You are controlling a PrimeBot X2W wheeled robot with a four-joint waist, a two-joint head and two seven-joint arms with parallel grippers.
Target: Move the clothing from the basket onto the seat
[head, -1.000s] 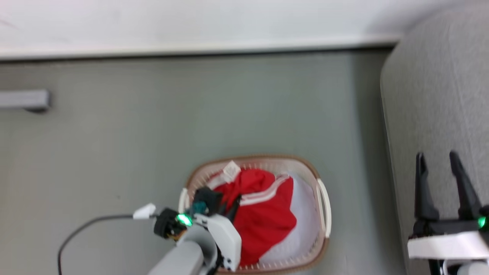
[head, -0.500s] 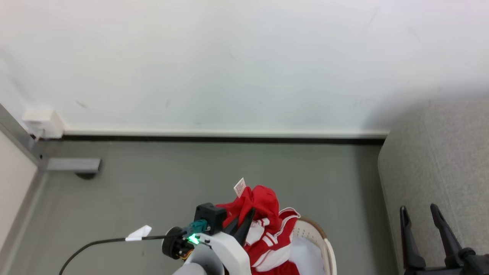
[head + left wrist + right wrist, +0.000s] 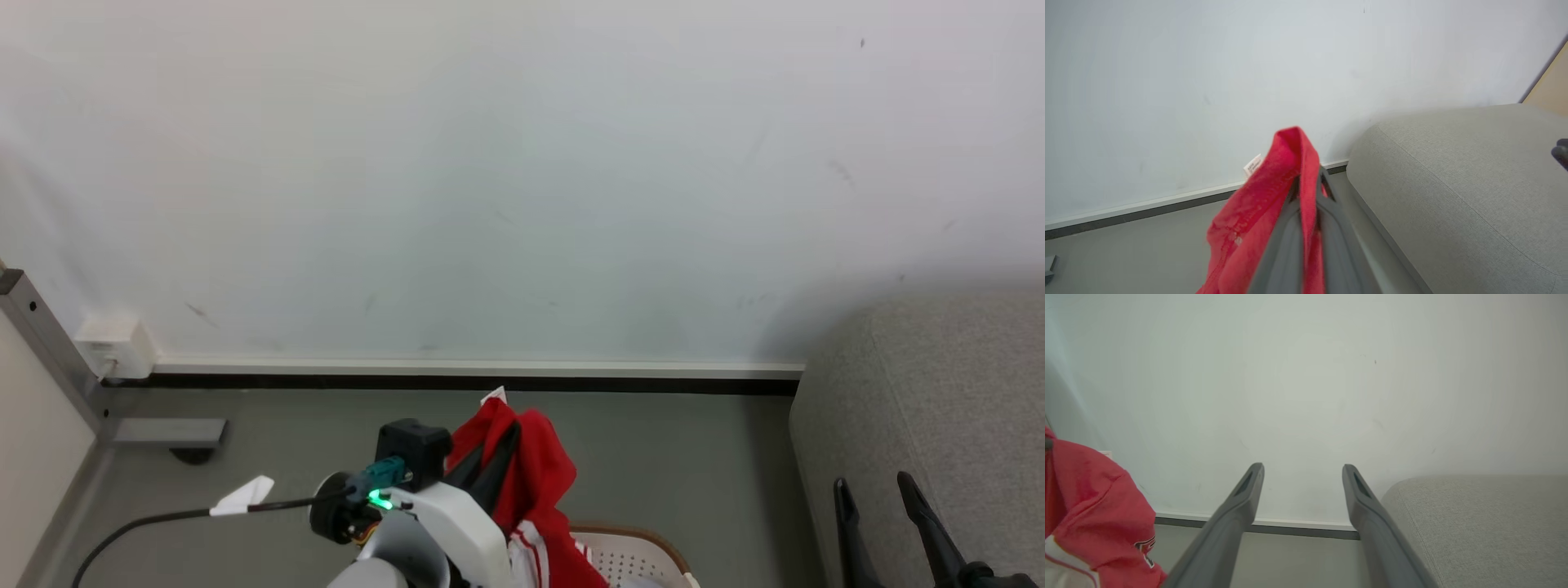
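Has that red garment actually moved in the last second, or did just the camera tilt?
Yes. It lay inside the basket a second ago; now the clothing hangs from the left gripper, lifted upward, mostly above the basket's rim.

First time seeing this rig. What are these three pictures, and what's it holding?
A wheeled robot with two arms, each ending in a two-fingered gripper. The wide picture is from its head camera; the other two are from wrist cameras, one per arm. On the grey floor stands a white perforated plastic laundry basket with a brown rim; a large grey upholstered seat is to its right. The left gripper is shut on a bright red fabric garment with white stripes, hanging above the basket. The right gripper is open and empty.
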